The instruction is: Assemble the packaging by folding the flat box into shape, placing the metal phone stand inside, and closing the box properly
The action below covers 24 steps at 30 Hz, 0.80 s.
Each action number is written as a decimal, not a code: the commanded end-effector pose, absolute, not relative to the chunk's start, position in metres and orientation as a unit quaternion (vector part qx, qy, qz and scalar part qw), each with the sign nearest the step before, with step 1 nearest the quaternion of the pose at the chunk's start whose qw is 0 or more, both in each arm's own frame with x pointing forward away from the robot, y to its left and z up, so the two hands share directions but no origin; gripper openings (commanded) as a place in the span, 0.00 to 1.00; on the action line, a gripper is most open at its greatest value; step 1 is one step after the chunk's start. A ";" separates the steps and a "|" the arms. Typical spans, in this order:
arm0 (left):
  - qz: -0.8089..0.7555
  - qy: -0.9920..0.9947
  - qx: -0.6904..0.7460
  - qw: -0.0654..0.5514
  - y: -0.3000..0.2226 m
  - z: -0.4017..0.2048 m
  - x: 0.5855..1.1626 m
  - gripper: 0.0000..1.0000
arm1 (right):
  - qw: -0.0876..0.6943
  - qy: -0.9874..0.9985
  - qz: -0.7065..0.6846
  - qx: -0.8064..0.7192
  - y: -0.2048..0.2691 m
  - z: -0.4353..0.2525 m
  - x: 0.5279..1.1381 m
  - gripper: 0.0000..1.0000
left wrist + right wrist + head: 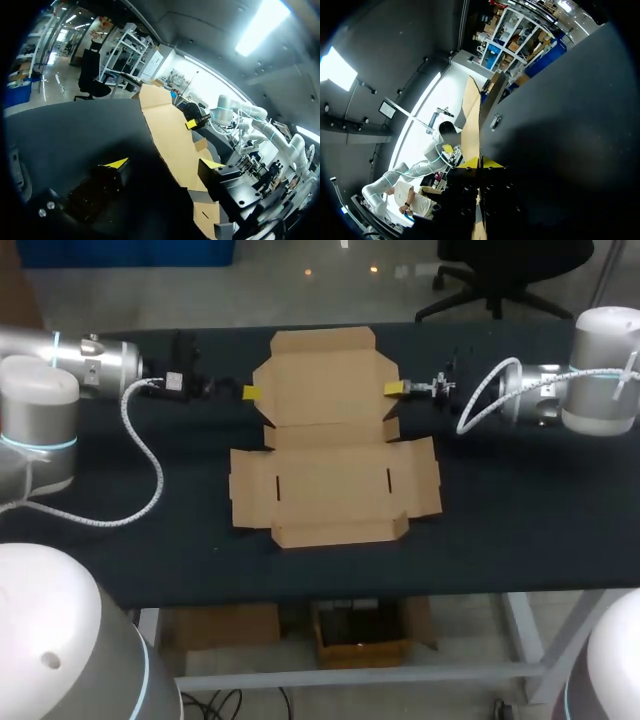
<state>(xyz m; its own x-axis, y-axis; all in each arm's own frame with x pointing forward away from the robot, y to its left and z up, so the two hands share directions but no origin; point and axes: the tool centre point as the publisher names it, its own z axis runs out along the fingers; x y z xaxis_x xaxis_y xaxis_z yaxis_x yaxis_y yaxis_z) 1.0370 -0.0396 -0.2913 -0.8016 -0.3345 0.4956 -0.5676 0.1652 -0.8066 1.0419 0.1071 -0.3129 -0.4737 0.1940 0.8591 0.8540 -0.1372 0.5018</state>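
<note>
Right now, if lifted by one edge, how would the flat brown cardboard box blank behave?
Thin and creased, the flat brown cardboard box blank probably sags along its folds rather than lifting stiffly. Likely light; once laid flat on the dark table, it may slide when pushed.

Overhead, two low wrists; common box [335,475]

Table [520,540]: dark matte top, spans nearly the whole head view side to side. Pale metal frame shows under the table's near edge: leg [522,632] toward its right end, crossbar [350,677] lower down. Same dark top fills much of both wrist views.
</note>
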 end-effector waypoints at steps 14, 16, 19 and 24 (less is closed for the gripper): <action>0.597 -0.746 0.259 0.142 -0.072 -0.292 1.049 0.52 | 0.264 -0.595 -0.632 -0.421 0.109 -0.312 1.045 0.00; 0.598 -0.746 0.254 0.147 -0.077 -0.292 1.050 0.50 | 0.264 -0.595 -0.633 -0.419 0.110 -0.311 1.046 0.00; 0.601 -0.744 0.248 0.154 -0.082 -0.291 1.052 0.49 | 0.264 -0.594 -0.636 -0.416 0.110 -0.311 1.047 0.00; 0.603 -0.744 0.238 0.164 -0.090 -0.292 1.053 0.46 | 0.263 -0.593 -0.641 -0.411 0.111 -0.310 1.049 0.00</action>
